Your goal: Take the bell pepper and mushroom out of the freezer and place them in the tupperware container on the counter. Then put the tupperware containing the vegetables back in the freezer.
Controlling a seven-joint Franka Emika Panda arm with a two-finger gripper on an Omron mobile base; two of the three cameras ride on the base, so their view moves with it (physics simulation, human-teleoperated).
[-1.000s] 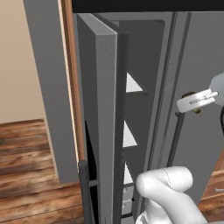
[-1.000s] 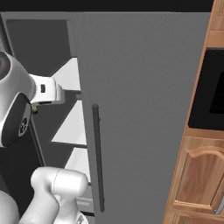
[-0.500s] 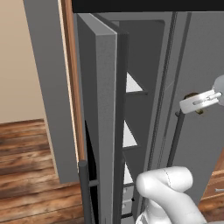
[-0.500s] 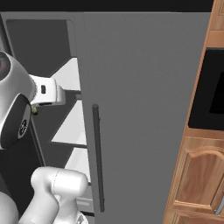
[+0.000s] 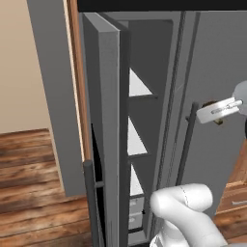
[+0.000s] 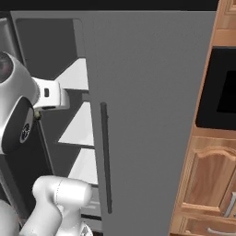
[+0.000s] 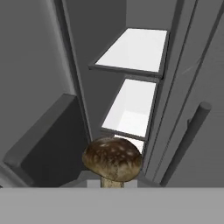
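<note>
Since the earlier frame, tool backs slightly away from the freezer, clamped on the mushroom: speckled brown cap, pale stem, upright, stem axis vertical, outside freezer shelves.

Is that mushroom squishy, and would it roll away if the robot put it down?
The mushroom probably bruises easily: the thin pale stem carries a wide cap. Set down, it would likely tip onto its rounded cap and roll a little. It looks small, so probably light.
</note>
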